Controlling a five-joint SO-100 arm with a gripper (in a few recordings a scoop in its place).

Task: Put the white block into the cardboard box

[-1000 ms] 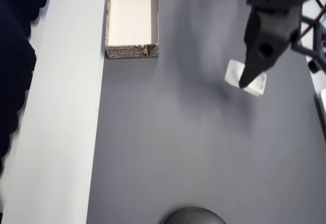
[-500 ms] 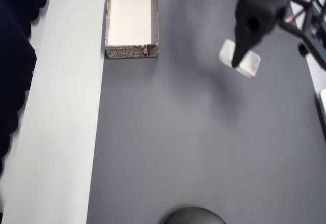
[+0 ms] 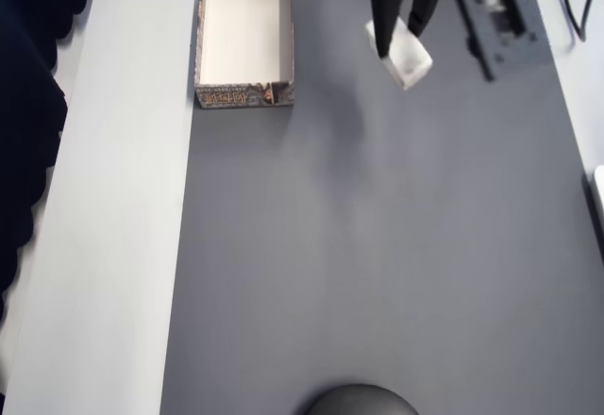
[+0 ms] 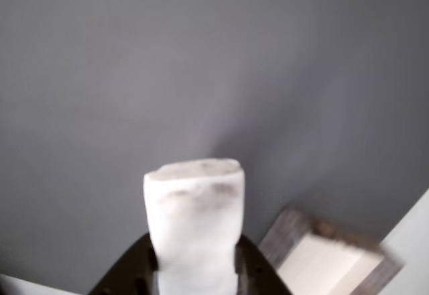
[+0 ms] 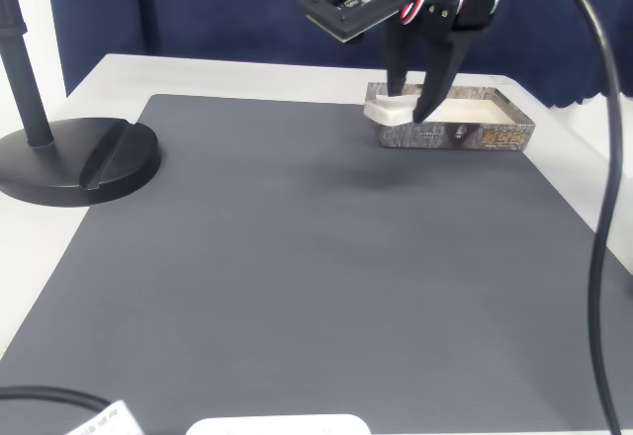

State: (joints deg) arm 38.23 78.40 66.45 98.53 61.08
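the claw (image 3: 396, 42) is up in the air and it holds the white block (image 3: 400, 53) between its two black fingers. the fingers are closed on the block, one on each side. in the overhead view the block sticks out below the finger tips and it is tilted, with one corner pointing down in the picture. the grey mat (image 3: 377, 264) is under it, and the block is not touching the mat.

in the wrist view the white block (image 4: 195, 221) stands up between the two dark fingers (image 4: 131, 271) at the bottom of the picture. its top end is rounded and a bit smudged. the picture is blurry here.

the cardboard box (image 3: 243, 33) sits at the top of the overhead view, on the left part of the mat next to the pale strip of table (image 3: 113, 198). its inside is pale cream and nothing can be seen in it. the block is to the right of the box, near it but apart from it, not over the opening.

in the fixed view the claw (image 5: 410, 109) hangs just in front of the left end of the cardboard box (image 5: 460, 133), and the white block (image 5: 389, 111) looks like a flat piece gripped at the finger tips. a black round stand (image 5: 74, 158) sits far off on the left side of the table.
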